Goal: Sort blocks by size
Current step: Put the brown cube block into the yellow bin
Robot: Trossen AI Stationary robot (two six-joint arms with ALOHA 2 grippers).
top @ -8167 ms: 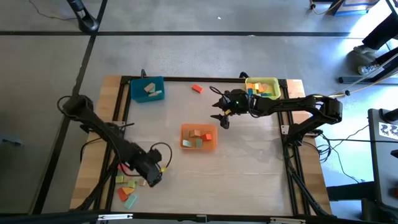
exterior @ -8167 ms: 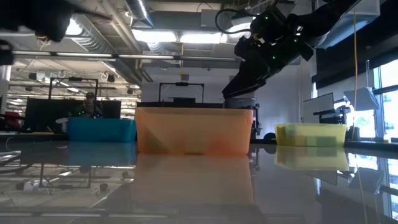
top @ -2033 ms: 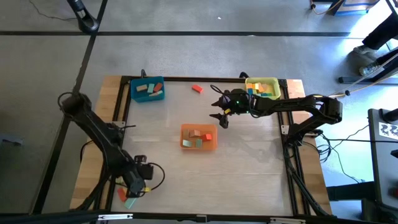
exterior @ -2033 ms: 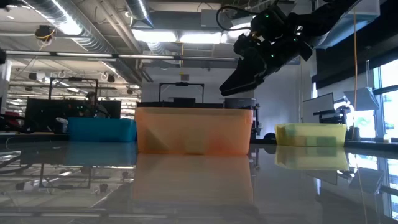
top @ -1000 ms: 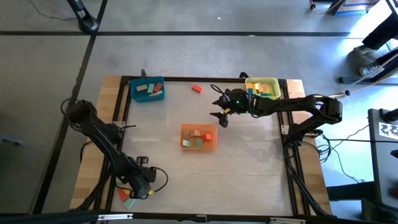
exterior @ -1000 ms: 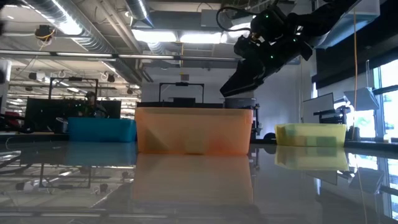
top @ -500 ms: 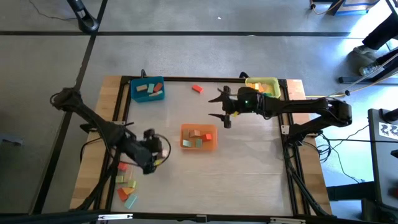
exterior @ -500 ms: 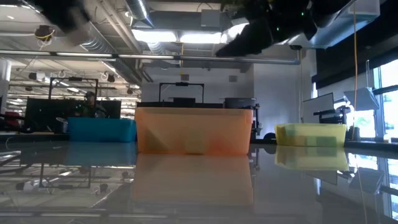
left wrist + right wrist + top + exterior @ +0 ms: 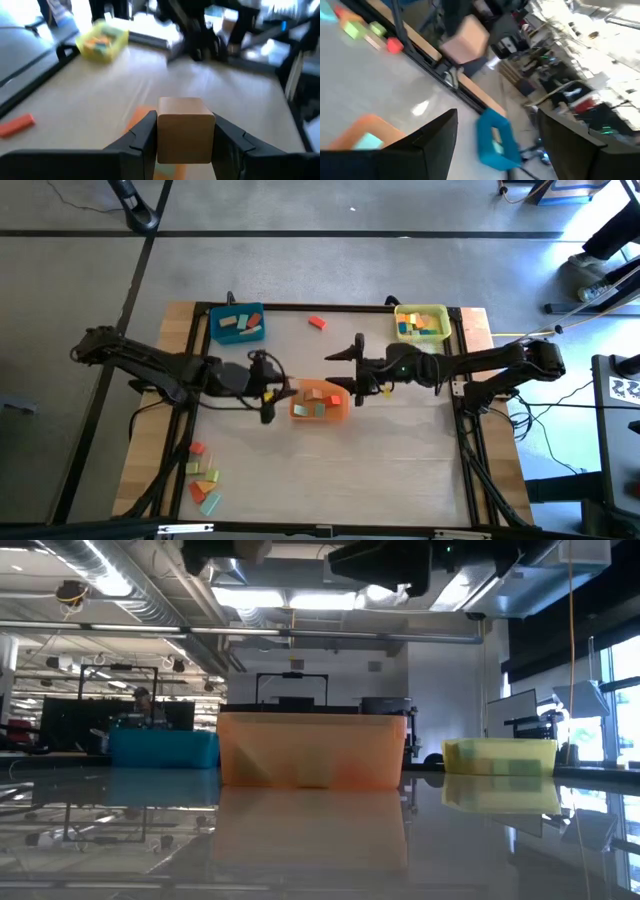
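Left end effector point(image 9: 184, 137) has its fingers clamped on a tan block point(image 9: 185, 129), just left of the orange tray point(image 9: 320, 402). Right end effector point(image 9: 352, 372) hangs spread wide, empty, just right of it.

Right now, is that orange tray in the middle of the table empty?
No. The high view shows several blocks lying inside the orange tray; the low view shows only faint shapes through its wall.
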